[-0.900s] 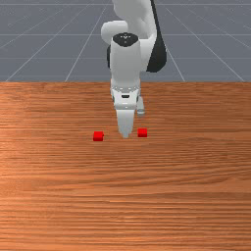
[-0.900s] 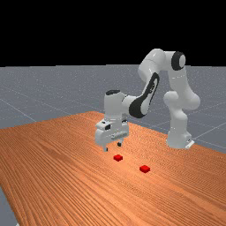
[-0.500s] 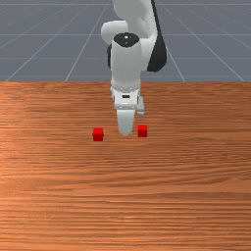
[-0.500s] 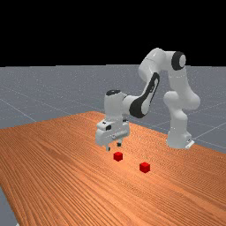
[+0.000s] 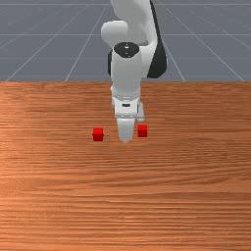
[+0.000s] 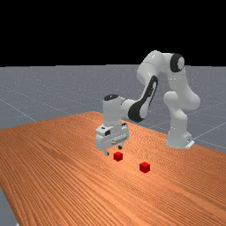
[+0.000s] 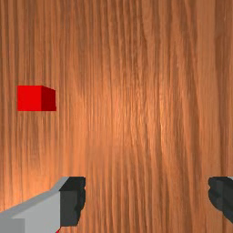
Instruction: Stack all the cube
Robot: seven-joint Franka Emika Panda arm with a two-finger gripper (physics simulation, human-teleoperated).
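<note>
The fingers (image 7: 73, 200) stand wide apart, holding nothing. One red cube (image 5: 142, 131) sits near them on the front view's right, the second cube (image 5: 98, 135) farther off on its left; both likely light and stiff, best pinched on opposite faces. Beneath the fingers, grained desk (image 5: 125, 206); beyond them, grey floor (image 5: 49, 39).

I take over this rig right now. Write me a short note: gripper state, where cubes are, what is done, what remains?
Gripper: jaws open and empty, above the orange-brown wooden table.
Cubes: one red cube at the front view's left, another red cube at its right, apart.
Done: no stacking.
Left: grasp one, set it on the other, release.
</note>
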